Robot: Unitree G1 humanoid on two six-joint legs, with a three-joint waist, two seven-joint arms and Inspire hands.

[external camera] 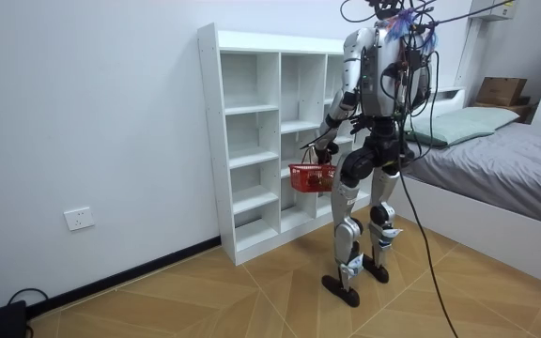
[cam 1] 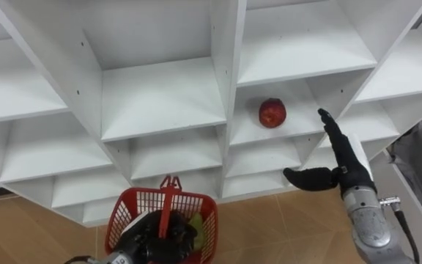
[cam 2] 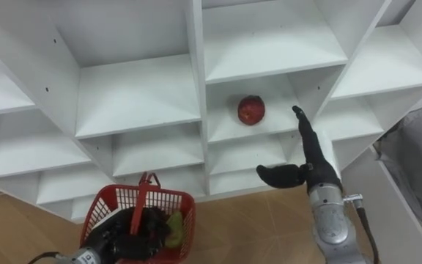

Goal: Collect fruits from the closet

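One red apple [cam 1: 272, 112] is left on view in the white closet [cam 1: 163, 95], sitting near the middle of its shelf board in the centre column, clear of both side walls and back from the front edge. The robot stands facing the closet. Its right hand [cam 1: 350, 174] is raised just outside that compartment, below and to the right of the fruit and not touching it, with the fingers straight and together and the thumb spread wide to the side.

Its left hand [cam 1: 152, 236] is curled at the handle of a red mesh basket [cam 1: 138, 202] hanging low in front of the bottom shelves. Something greenish-yellow [cam 1: 194, 220] already lies inside, probably fruit.

The apple looks firm, smooth-skinned and fairly light, so it should be easy to lift but could roll if nudged. The surest hold is likely across its widest part — fingers behind, thumb in front — closing gently so the skin isn't bruised.
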